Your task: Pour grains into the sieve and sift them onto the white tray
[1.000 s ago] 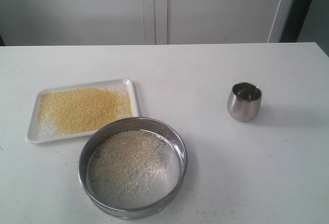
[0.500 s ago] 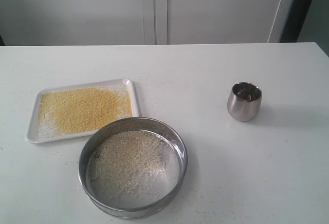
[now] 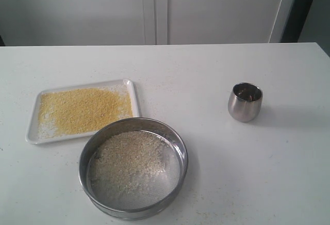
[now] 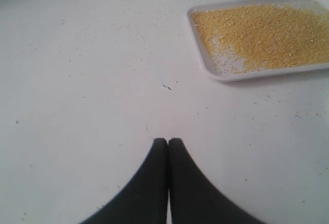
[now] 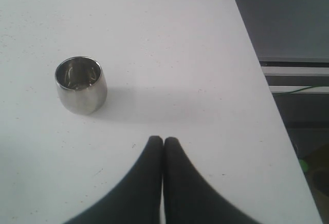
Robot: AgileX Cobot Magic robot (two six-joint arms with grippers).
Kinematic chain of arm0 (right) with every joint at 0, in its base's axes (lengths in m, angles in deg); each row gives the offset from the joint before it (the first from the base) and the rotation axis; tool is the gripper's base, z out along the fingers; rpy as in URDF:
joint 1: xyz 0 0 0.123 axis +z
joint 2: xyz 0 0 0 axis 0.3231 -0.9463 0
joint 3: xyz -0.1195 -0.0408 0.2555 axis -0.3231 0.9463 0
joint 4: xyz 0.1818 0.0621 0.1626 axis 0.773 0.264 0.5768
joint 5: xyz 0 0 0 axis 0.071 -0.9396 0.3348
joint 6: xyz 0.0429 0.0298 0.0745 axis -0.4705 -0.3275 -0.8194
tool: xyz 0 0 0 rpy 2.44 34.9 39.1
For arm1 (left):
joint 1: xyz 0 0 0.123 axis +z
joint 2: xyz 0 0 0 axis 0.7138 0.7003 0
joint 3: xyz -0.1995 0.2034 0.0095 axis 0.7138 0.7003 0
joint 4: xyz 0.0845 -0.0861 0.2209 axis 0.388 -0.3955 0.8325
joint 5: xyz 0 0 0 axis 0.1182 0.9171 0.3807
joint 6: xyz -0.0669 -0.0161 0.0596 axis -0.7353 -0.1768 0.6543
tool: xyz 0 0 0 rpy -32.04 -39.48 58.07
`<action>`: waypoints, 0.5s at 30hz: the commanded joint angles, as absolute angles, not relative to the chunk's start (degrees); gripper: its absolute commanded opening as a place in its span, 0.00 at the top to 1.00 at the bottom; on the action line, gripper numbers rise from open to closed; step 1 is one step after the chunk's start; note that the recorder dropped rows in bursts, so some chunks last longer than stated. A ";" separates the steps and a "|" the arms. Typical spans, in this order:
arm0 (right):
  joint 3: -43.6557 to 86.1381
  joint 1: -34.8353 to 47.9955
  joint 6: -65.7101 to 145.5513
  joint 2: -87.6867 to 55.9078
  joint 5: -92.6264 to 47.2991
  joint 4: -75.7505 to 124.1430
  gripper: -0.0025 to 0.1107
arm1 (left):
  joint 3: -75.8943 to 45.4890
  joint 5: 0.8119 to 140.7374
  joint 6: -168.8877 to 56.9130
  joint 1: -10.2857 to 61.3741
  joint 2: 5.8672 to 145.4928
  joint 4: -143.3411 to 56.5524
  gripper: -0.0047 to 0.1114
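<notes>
The sieve (image 3: 133, 167) rests on the table near the front, with coarse pale grains (image 3: 129, 160) lying on its mesh. Behind it to the left lies the white tray (image 3: 34, 127), covered with fine yellow grains (image 3: 82, 110); the left wrist view shows the same tray (image 4: 205, 62) and yellow grains (image 4: 264, 36). My left gripper (image 4: 167, 141) is shut with nothing in it, over bare table away from the tray. My right gripper (image 5: 163, 139) is also shut and holds nothing, a short way from the small steel cup (image 5: 81, 85). Neither gripper shows in the exterior view.
The small steel cup (image 3: 245, 101) stands upright on the right side of the table. The table's right edge (image 5: 267, 88) runs close to my right gripper, with a drop beyond it. Stray granules dot the tabletop around the tray.
</notes>
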State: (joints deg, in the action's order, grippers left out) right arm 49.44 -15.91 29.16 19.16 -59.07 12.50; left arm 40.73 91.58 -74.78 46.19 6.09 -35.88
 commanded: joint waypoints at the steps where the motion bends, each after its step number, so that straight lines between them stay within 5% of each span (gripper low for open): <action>1: 49.61 -16.22 28.87 19.23 -58.55 12.58 0.98 | 41.55 90.85 -74.78 46.38 5.87 -35.72 0.96; 15: 49.61 -16.22 28.86 19.23 -58.69 12.58 0.98 | 43.70 91.33 -66.07 46.38 5.87 -41.70 0.96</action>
